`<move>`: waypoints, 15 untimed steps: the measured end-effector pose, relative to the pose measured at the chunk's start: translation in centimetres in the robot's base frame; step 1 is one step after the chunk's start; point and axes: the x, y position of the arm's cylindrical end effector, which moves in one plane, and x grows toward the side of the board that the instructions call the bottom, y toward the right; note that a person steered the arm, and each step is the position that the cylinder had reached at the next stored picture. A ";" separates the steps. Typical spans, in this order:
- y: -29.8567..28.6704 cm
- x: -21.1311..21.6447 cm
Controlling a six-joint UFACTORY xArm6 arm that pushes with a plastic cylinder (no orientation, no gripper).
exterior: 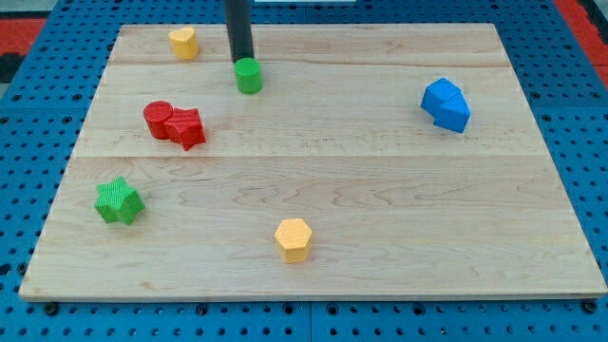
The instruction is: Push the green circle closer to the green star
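Observation:
The green circle (249, 75) sits near the view's top, left of centre, on the wooden board (361, 190). The green star (119, 201) lies far from it, at the view's lower left. My tip (241, 63) is the end of the dark rod that comes down from the view's top edge. It stands just behind the green circle, at its upper left side, touching it or nearly so.
A red circle (158, 118) and a red star (187, 127) touch each other between the two green blocks. A yellow block (184, 42) sits at the top left, a yellow hexagon (294, 238) at the bottom centre, blue blocks (446, 104) at the right.

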 end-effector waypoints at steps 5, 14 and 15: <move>6.3 11.5; -5.7 18.3; -7.8 18.6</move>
